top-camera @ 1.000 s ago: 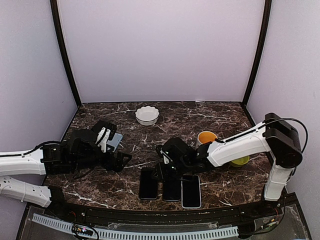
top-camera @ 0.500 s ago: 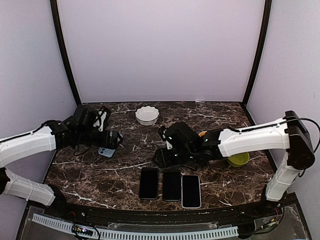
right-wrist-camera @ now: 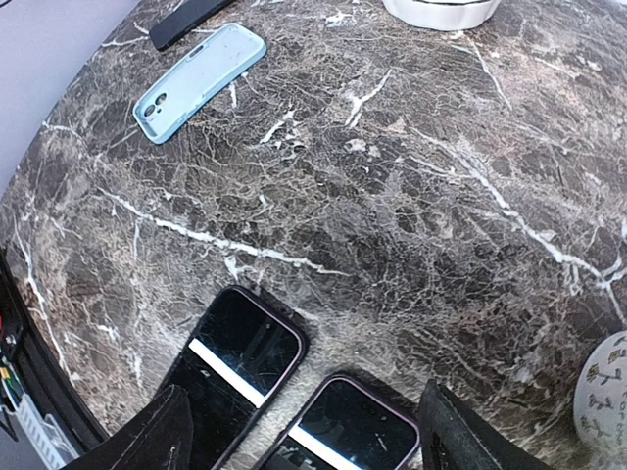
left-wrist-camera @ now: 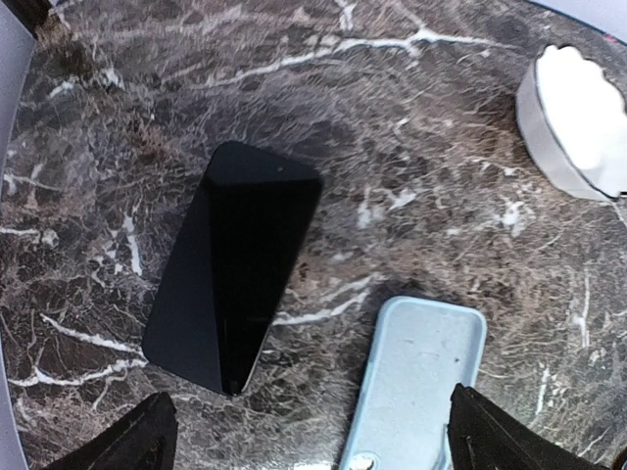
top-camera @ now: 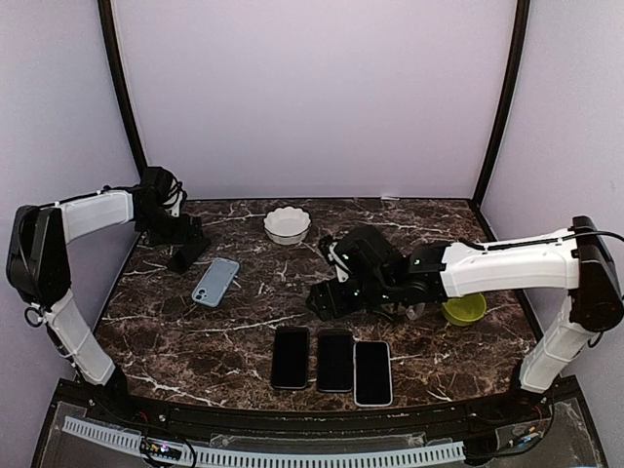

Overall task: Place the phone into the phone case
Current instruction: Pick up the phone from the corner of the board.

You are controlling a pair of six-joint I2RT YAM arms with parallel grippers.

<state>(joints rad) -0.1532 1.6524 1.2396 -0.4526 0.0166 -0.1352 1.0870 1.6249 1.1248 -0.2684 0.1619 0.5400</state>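
A light-blue phone case (top-camera: 215,281) lies open side up on the marble at the left, also seen in the left wrist view (left-wrist-camera: 416,382) and the right wrist view (right-wrist-camera: 201,80). A bare black phone (left-wrist-camera: 235,264) lies flat just beside it, toward the back left (top-camera: 183,260). My left gripper (left-wrist-camera: 318,441) hovers over both, open and holding nothing; in the top view it is at the far left (top-camera: 185,237). My right gripper (right-wrist-camera: 313,436) stands open and empty above the table centre (top-camera: 327,297).
Three phones lie in a row near the front edge (top-camera: 290,357) (top-camera: 335,360) (top-camera: 372,372); two show under the right gripper (right-wrist-camera: 235,362) (right-wrist-camera: 343,436). A white bowl (top-camera: 287,224) sits at the back, a yellow-green bowl (top-camera: 464,310) at the right.
The left arm has swung back to the far left, leaving the blue case flat on the table. The right gripper has lifted back from the row of phones and opened.
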